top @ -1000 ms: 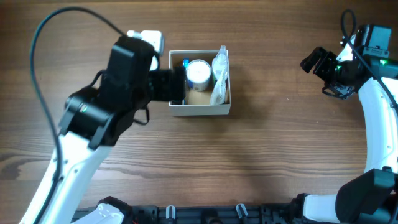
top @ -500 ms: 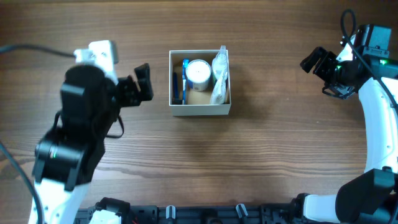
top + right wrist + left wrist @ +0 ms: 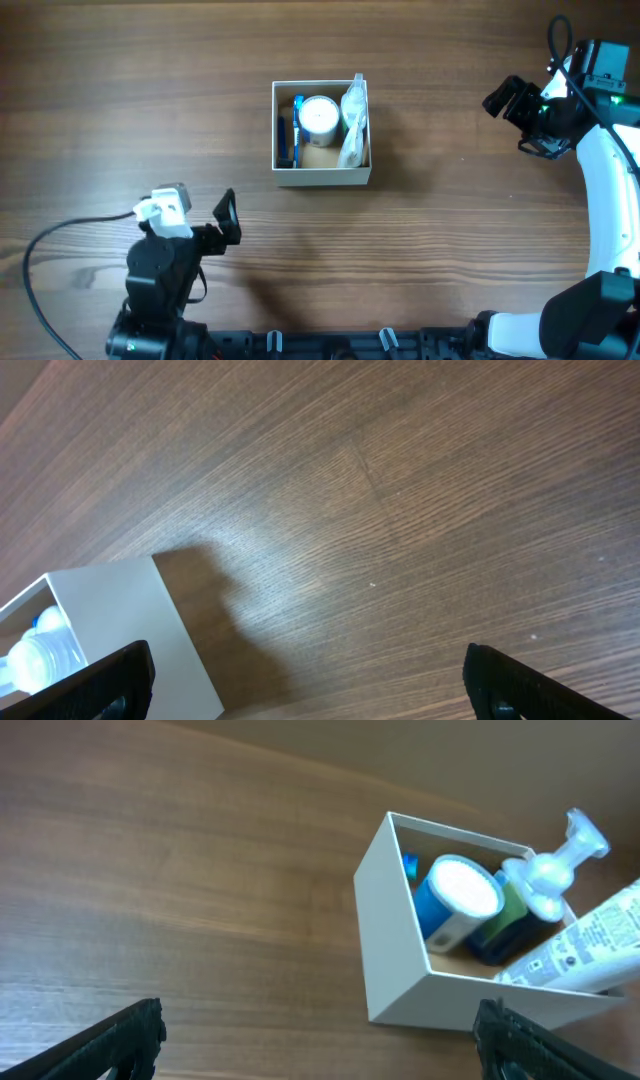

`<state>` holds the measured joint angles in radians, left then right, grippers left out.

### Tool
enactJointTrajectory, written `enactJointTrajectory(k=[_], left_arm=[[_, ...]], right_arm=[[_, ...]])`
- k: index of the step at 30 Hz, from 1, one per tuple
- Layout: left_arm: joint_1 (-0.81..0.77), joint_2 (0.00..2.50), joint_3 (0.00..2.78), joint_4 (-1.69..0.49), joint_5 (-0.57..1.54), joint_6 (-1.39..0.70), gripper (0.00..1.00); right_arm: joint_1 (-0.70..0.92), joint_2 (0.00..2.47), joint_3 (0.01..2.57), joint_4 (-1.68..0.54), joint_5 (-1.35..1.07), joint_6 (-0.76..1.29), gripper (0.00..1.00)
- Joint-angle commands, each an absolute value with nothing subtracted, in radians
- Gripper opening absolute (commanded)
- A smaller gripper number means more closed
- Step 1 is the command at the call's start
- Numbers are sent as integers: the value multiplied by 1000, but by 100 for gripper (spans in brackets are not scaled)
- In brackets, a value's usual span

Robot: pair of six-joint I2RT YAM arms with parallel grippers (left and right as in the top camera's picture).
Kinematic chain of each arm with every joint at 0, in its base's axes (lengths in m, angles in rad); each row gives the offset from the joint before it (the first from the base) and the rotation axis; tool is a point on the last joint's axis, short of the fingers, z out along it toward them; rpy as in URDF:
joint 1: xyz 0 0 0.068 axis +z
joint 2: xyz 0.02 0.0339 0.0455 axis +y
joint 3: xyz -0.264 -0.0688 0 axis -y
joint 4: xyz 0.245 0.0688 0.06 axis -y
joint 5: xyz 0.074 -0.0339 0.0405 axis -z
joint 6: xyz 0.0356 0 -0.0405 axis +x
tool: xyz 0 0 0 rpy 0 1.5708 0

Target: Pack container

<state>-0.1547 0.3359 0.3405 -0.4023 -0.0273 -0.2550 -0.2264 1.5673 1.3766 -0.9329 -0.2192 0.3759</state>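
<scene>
The square, shallow white cardboard box with a tan inside [image 3: 321,178] sits on the wooden tabletop [image 3: 450,250], well ahead of the left end effector [image 3: 315,1042] and to its right. That end effector is spread wide and grips nothing. The right end effector [image 3: 303,682] is likewise spread and empty, and the box lies well off to its left. A round white-lidded jar [image 3: 319,116], a slim blue item [image 3: 296,130] and a white tube [image 3: 590,945] stand close together inside, probably to fit. Packing looks complete.
</scene>
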Motion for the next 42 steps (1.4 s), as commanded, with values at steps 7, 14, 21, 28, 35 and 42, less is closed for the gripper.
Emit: enactJointTrajectory(k=[7,14,21,28,35,42], left_arm=[[-147,49,139,-385,-19,-243,100],[-147,2,118,-392,-19,-242,100],[-148,3,118,-392,-19,-242,100],[-148,3,118,-392,-19,-242,100],[-148,3,118,-392,-19,-242,100],[-148,3,118,-392,-19,-242,100]], right_arm=[[-229,1578,1382,-930,-210,367,100],[-229,1578,1382,-930,-210,367,100],[-229,1578,1382,-930,-210,367,100],[-229,1578,1382,-930,-210,366,100],[-227,1577,1381,-927,-210,368,99],[-122,1323,1381,-933,-178,362,100]])
